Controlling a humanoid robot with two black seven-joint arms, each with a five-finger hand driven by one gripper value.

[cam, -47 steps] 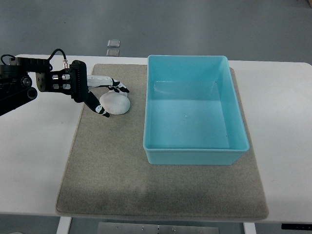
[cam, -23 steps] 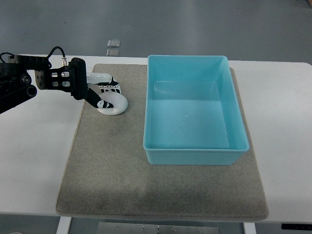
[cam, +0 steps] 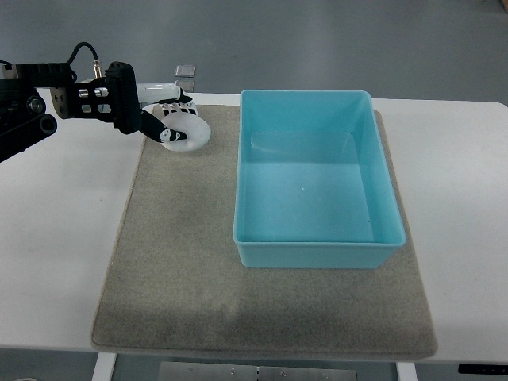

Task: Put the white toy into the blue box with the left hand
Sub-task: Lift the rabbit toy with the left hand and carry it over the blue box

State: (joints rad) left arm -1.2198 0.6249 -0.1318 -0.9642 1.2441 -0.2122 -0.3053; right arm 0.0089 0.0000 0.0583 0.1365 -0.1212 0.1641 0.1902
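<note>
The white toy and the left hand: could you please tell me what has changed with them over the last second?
The left hand closed its fingers around the white toy and carried it toward the far edge of the grey mat, apparently lifting it; a second ago the toy lay lower on the mat with the fingers only around it. The blue box has not moved and is empty.

The left hand (cam: 165, 119) is gripping the white toy (cam: 187, 133) over the far left corner of the grey mat (cam: 182, 262) (fingers curled around it), well apart from the blue box (cam: 317, 254).
</note>
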